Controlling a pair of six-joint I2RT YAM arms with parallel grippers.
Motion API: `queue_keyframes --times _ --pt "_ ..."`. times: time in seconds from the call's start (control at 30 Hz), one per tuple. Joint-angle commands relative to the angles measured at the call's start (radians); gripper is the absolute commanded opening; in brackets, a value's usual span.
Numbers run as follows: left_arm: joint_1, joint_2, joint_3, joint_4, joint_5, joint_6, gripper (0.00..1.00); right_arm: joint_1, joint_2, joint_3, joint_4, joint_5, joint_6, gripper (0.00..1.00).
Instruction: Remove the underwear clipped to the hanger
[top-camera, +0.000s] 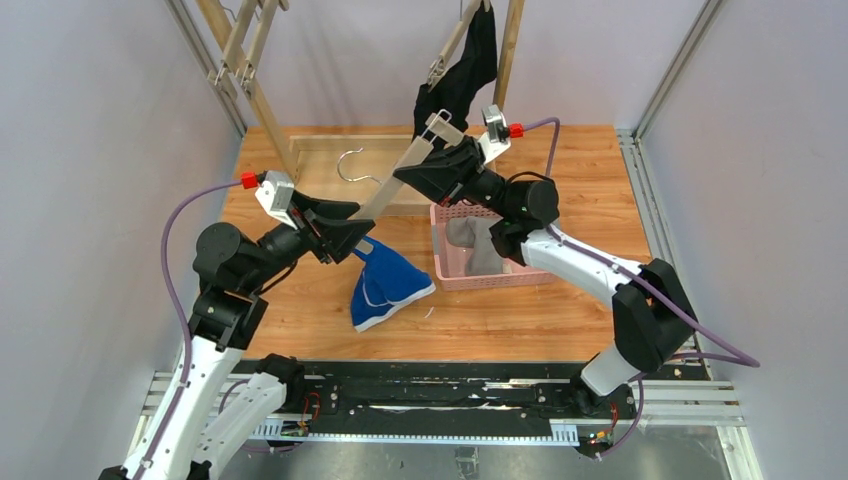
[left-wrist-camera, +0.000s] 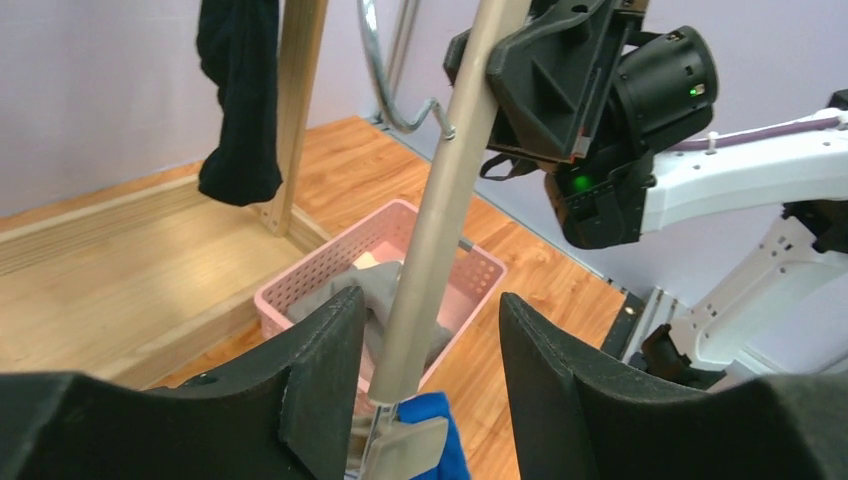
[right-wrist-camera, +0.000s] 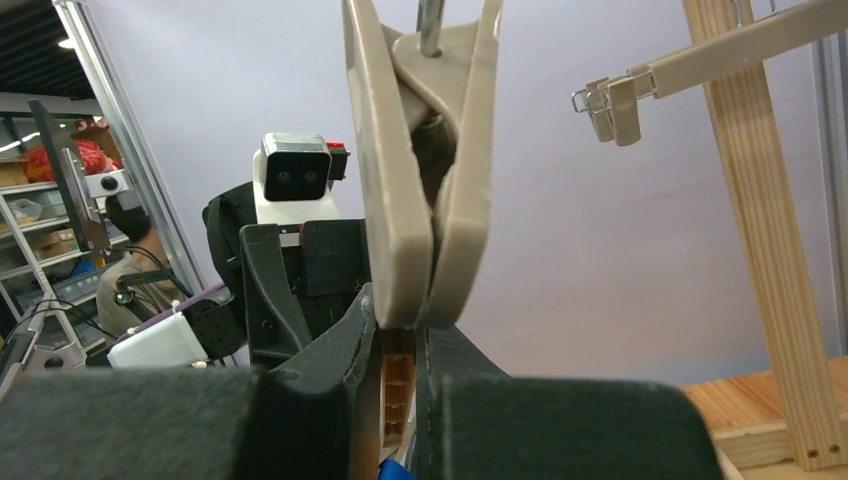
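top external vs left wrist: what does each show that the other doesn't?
Only top external: the whole blue underwear hanging from the hanger's end clip, and a second hanger at the upper left.
Only left wrist: the left gripper open, a finger on either side of the hanger bar, and the end clip with blue fabric at it.
Both: the pink basket holding the grey underwear, the black underwear hanging up, and the right gripper shut on the hanger bar.
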Motion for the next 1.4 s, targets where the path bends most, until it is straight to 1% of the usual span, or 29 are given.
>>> queue_keyframes --times 0.0,0.17,0.23,0.4,0.53,0.6,0.67,0.9,0.93,0.97,1.0,1.03,1.07,1.1,1.13,1.17,1.2,1.3,1.33,1.37 --pt "-0.003 -0.041 0.001 -0.083 -0.085 0.083 0.58 0.003 -0.073 -0.007 0.018 -0.015 -0.041 0.01" --pt "-0.003 -0.066 -0.009 -0.123 -0.185 0.102 0.59 0.003 -0.106 -0.015 0.006 -0.030 -0.041 0.01" --pt "-0.002 -0.069 -0.015 -0.108 -0.188 0.094 0.60 0.003 -0.119 -0.022 0.003 -0.034 -0.042 0.01" --pt "-0.003 -0.041 -0.034 -0.014 -0.067 0.019 0.60 0.003 -0.143 -0.028 -0.006 -0.042 -0.049 0.01" --pt "-0.003 -0.026 -0.078 0.146 0.078 -0.078 0.60 0.001 -0.160 -0.023 -0.015 -0.042 -0.059 0.01" --pt "-0.003 -0.022 -0.101 0.216 0.124 -0.127 0.60 -0.001 -0.168 -0.018 -0.017 -0.042 -0.059 0.01" --pt "-0.003 -0.020 -0.111 0.240 0.140 -0.147 0.60 -0.001 -0.173 -0.009 -0.018 -0.042 -0.057 0.01" --pt "-0.003 -0.043 -0.121 0.233 0.121 -0.142 0.59 -0.003 -0.193 0.009 -0.021 -0.045 -0.056 0.01" --pt "-0.003 -0.045 -0.121 0.236 0.130 -0.142 0.58 -0.004 -0.196 0.006 -0.025 -0.043 -0.059 0.01" --pt "-0.003 -0.047 -0.122 0.239 0.136 -0.142 0.53 -0.004 -0.198 0.005 -0.027 -0.041 -0.061 0.01" --pt "-0.002 -0.049 -0.122 0.244 0.141 -0.145 0.42 -0.004 -0.198 0.004 -0.029 -0.039 -0.063 0.01" --pt "-0.003 -0.049 -0.120 0.246 0.147 -0.147 0.27 -0.006 -0.200 0.002 -0.029 -0.035 -0.065 0.01" --pt "-0.003 -0.049 -0.120 0.247 0.151 -0.150 0.15 -0.006 -0.200 0.001 -0.030 -0.031 -0.066 0.00" --pt "-0.003 -0.048 -0.121 0.247 0.155 -0.154 0.08 -0.007 -0.200 0.001 -0.032 -0.029 -0.069 0.01" --pt "-0.003 -0.048 -0.122 0.245 0.159 -0.156 0.06 -0.009 -0.201 0.002 -0.036 -0.027 -0.072 0.01" --pt "-0.003 -0.047 -0.124 0.245 0.160 -0.162 0.09 -0.009 -0.199 0.004 -0.037 -0.025 -0.074 0.01" --pt "-0.003 -0.046 -0.126 0.247 0.164 -0.166 0.15 -0.010 -0.200 0.007 -0.038 -0.025 -0.077 0.01" --pt "-0.003 -0.045 -0.133 0.261 0.170 -0.174 0.18 -0.015 -0.199 0.019 -0.048 -0.021 -0.084 0.01" --pt "-0.003 -0.044 -0.133 0.265 0.167 -0.173 0.21 -0.015 -0.197 0.023 -0.051 -0.023 -0.084 0.01" --pt "-0.003 -0.042 -0.130 0.270 0.163 -0.173 0.33 -0.015 -0.195 0.027 -0.054 -0.026 -0.084 0.01"
